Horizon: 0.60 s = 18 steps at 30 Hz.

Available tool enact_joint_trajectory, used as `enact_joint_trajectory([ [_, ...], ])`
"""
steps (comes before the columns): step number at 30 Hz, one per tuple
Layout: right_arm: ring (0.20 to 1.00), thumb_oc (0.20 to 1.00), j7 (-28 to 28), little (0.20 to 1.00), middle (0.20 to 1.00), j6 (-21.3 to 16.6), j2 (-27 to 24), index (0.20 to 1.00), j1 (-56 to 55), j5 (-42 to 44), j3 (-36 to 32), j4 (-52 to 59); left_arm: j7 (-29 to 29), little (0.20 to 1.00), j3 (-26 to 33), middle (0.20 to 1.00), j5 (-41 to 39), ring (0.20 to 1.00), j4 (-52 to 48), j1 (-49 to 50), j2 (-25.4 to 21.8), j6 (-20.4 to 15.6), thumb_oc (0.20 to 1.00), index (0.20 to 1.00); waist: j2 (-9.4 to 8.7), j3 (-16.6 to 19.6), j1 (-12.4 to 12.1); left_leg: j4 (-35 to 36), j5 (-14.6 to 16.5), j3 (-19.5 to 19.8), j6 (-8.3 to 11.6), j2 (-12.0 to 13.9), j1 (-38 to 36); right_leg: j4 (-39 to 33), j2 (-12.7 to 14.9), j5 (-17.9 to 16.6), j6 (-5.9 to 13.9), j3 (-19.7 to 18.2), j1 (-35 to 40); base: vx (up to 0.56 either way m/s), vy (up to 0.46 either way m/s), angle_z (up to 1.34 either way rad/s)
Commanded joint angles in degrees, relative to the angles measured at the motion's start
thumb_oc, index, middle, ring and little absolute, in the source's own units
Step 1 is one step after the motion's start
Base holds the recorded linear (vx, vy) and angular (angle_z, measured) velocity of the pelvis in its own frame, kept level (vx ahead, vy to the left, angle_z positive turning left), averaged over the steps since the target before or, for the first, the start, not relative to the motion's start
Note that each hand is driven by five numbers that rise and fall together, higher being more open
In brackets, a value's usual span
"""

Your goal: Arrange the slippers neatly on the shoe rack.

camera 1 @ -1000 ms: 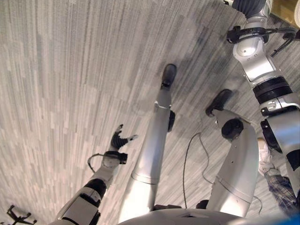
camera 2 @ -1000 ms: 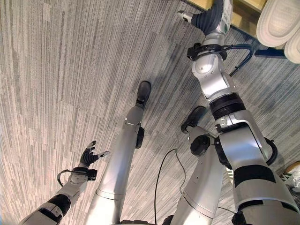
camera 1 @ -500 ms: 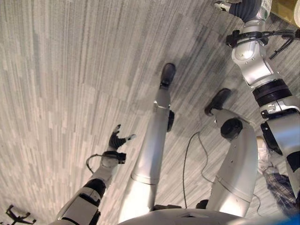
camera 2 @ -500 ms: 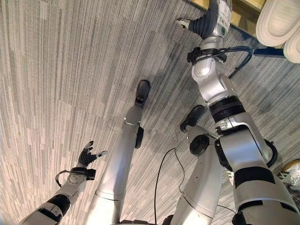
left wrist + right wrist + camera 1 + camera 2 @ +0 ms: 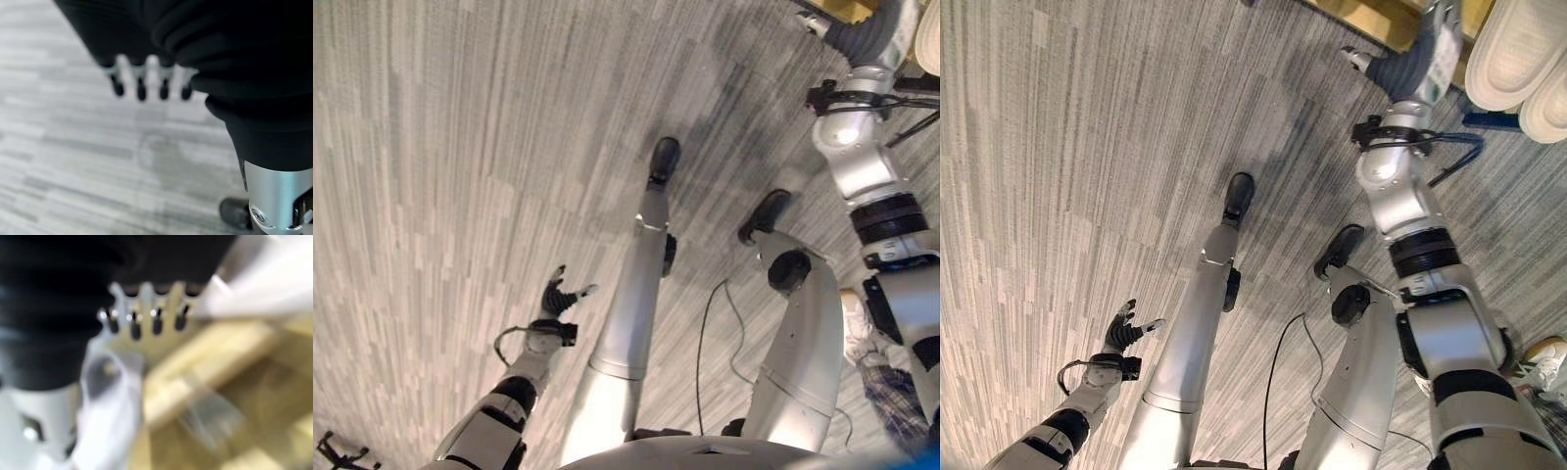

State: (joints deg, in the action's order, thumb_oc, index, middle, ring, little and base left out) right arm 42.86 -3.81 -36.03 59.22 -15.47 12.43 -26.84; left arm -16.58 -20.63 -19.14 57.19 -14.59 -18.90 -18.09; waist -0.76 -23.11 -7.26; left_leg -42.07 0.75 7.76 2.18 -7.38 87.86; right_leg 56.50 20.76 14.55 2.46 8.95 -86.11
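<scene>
In the left eye view your left hand [image 5: 558, 292] hangs low at about seven o'clock over the grey striped carpet floor [image 5: 460, 147], fingers spread and relaxed, holding nothing; your right arm runs up the right edge toward one o'clock, where a corner of the pale wooden shoe rack [image 5: 847, 10] shows. In the right eye view your right hand [image 5: 1400, 69] sits at about one o'clock against the rack's front edge, and two cream-white foam slippers [image 5: 1518, 54], soles down and touching side by side, lie just beside it toward two o'clock at the rack. I cannot see from here whether the fingers touch them. In the left wrist view the dark fingertips [image 5: 141, 90] hang straight in a row over bare carpet, confirming that hand is idle. In the right wrist view the fingers [image 5: 134, 325] point straight out, apart, over the yellowish wood, with a pale slipper edge [image 5: 259, 284] just beside them and nothing clamped. My judgement: you are at the placing or straightening step, the pair already at the rack. The next move calls for a gentle nudge with flat fingers to square the pair, approaching slowly so you do not knock either slipper off.
</scene>
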Motion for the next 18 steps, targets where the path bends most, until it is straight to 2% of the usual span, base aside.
enact_joint_trajectory([
  [1,1.000,1.000,1.48,1.000,1.000,-4.25,2.98,1.000,0.22,-0.60,0.62,4.54,-0.61,1.000,2.19,1.000,-0.28,1.000,2.30,0.37,1.08,0.17,1.000,1.000,0.19,-2.03,0.12,0.30,7.54,-0.60,-0.03,2.68,-3.52,-4.03,-4.28,1.81,3.73,-5.18,8.20,-0.07,0.020,-0.08],
  [3,1.000,1.000,-2.12,1.000,1.000,-5.78,7.32,1.000,-5.28,3.53,0.62,3.54,-0.35,1.000,2.98,1.000,-0.95,1.000,3.73,-0.54,2.35,0.79,1.000,1.000,-0.77,-1.72,1.08,2.78,6.85,-0.37,0.08,3.35,-7.08,-6.28,-4.87,0.75,4.01,-4.20,11.49,-0.07,0.026,-0.07],
  [5,1.000,1.000,-3.93,1.000,1.000,-6.01,8.41,1.000,-6.76,4.75,1.69,2.03,0.00,1.000,3.15,1.000,-1.08,1.000,4.25,-0.63,2.49,1.00,1.000,1.000,-1.06,-1.85,1.19,4.22,6.42,-0.17,0.19,3.59,-9.02,-7.65,-5.10,0.19,4.06,-3.69,13.28,-0.07,-0.009,-0.07],
  [6,1.000,1.000,-8.09,1.000,1.000,-5.40,9.31,1.000,-9.91,2.44,6.11,0.13,0.71,1.000,3.88,1.000,-0.51,1.000,5.15,-0.81,2.98,1.40,1.000,1.000,-1.92,-1.79,1.46,6.44,5.70,0.07,0.63,4.20,-12.12,-10.11,-5.44,-0.62,4.22,-2.51,16.40,-0.08,-0.041,-0.12],
  [7,1.000,1.000,-8.08,1.000,1.000,-5.43,9.37,1.000,-9.90,2.42,6.18,0.09,0.72,1.000,3.94,1.000,-0.49,1.000,5.16,-0.75,2.99,1.38,1.000,1.000,-1.86,-1.93,1.52,6.64,5.62,0.13,0.64,4.22,-12.43,-10.33,-5.46,-0.70,4.21,-2.42,16.75,-0.10,-0.048,-0.14],
  [8,1.000,1.000,-11.13,1.000,1.000,-5.33,12.00,1.000,-12.23,3.24,8.60,-2.43,1.00,1.000,4.19,1.000,-0.90,1.000,5.62,-1.01,3.25,1.31,1.000,1.000,-2.62,-1.94,1.71,8.90,4.83,0.44,1.03,4.82,-15.47,-12.94,-5.83,-1.90,4.38,-2.02,19.54,-0.06,-0.001,-0.08],
  [11,1.000,1.000,-12.25,1.000,1.000,-5.16,13.10,1.000,-13.73,2.78,10.18,-3.74,1.39,1.000,4.44,1.000,-1.24,1.000,6.17,-0.92,3.59,1.44,1.000,1.000,-2.99,-2.12,1.78,10.62,4.33,0.61,1.29,5.19,-17.74,-14.64,-6.00,-2.45,4.40,-1.39,21.83,-0.04,-0.025,-0.02],
  [12,1.000,1.000,-13.84,1.000,1.000,-4.69,15.23,1.000,-17.18,2.74,11.54,-6.26,1.58,1.000,5.30,1.000,-1.61,1.000,7.42,-1.11,3.86,1.72,1.000,1.000,-3.93,-1.98,2.06,13.52,3.40,0.67,1.78,5.96,-21.58,-17.66,-6.46,-3.62,4.56,-0.35,25.45,-0.06,-0.035,-0.03],
  [15,1.000,1.000,-15.36,1.000,1.000,-5.66,19.51,1.000,-25.91,8.37,9.26,-11.14,2.15,1.000,7.26,1.000,-1.51,1.000,10.37,-0.07,4.60,2.93,1.000,1.000,-4.90,-0.86,2.31,19.04,1.84,0.50,2.51,6.41,-29.36,-23.66,-7.35,-5.49,4.66,1.45,32.80,-0.09,-0.039,0.01],
  [18,1.000,1.000,-15.70,1.000,1.000,-6.17,20.56,1.000,-29.75,11.05,7.56,-12.40,2.39,1.000,8.13,1.000,-0.58,1.000,11.17,0.83,4.84,3.53,1.000,1.000,-5.06,-0.29,2.34,21.95,1.14,0.53,2.73,6.63,-34.00,-26.94,-7.54,-6.47,4.79,2.37,37.26,-0.03,-0.030,0.00],
])
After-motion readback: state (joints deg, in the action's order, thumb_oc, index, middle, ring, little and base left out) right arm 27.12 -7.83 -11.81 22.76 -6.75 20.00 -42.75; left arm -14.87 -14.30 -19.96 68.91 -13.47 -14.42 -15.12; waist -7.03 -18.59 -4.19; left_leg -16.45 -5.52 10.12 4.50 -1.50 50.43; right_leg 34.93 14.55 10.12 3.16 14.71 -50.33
